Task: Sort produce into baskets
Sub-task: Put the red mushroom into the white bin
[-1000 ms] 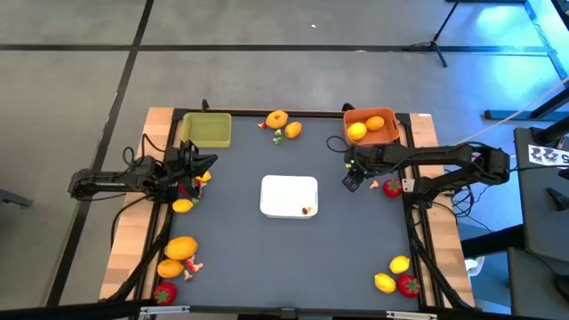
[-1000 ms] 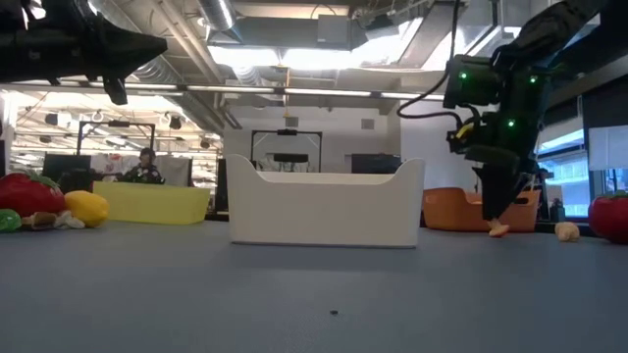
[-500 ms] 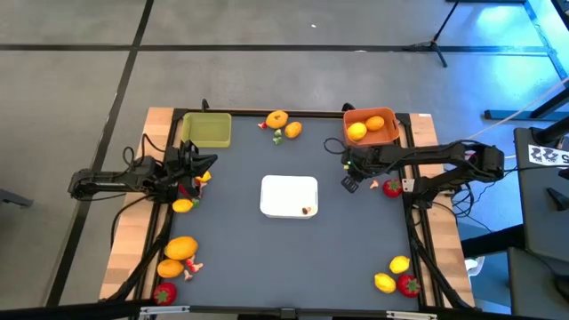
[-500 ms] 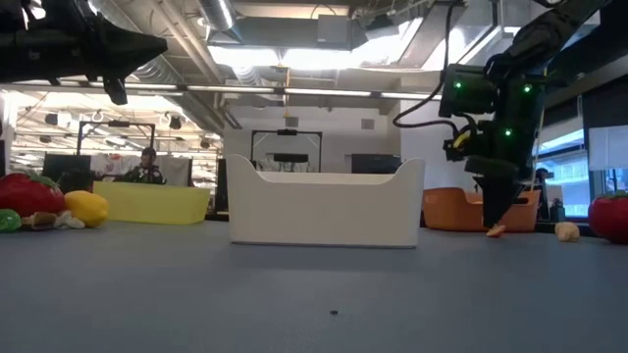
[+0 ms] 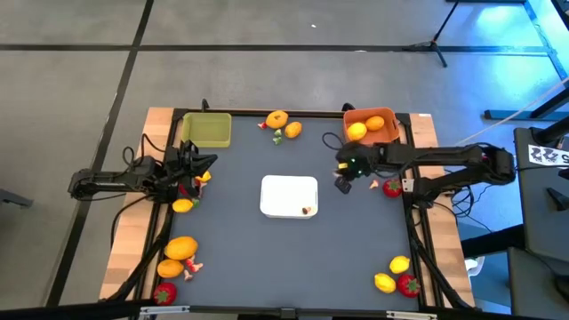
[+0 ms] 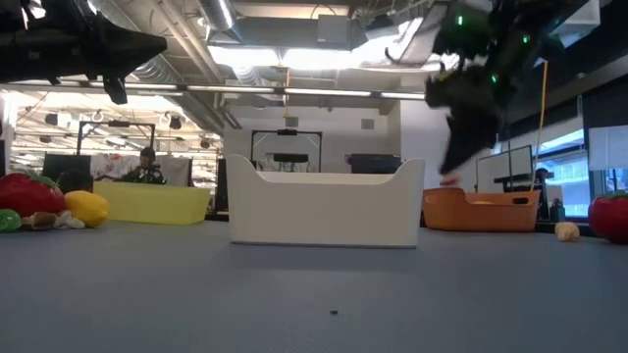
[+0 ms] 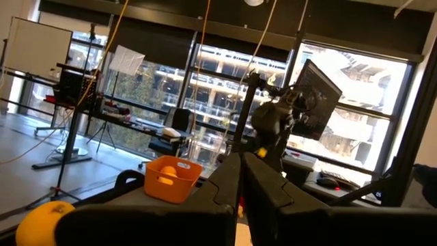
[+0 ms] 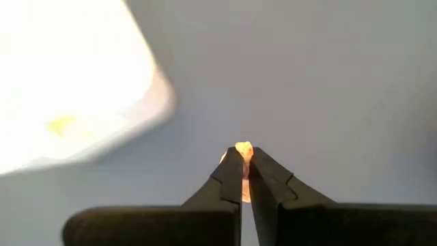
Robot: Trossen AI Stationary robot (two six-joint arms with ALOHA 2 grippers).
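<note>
Right gripper [image 8: 244,158] is pinched on 1 tiny orange scrap [image 8: 243,147] just beside the white tray [image 5: 289,196], lifted off the table. Looks like cleanup, not fruit sorting, so next it probably needs carrying over that tray. Left gripper [image 7: 240,179] sits closed and empty, well off to the tray's left.

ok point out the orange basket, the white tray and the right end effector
orange basket [image 5: 384,136]: high view, on its right rim.
white tray [image 5: 283,194]: high view, on its bare floor.
right end effector [image 8: 244,154]: right wrist view, between its fingertips, shut on a small orange scrap.

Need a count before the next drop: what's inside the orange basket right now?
In the high view, the orange basket holds two yellow-orange fruits, side by side. Anything beneath them is hidden; the low view shows only its wall.
</note>
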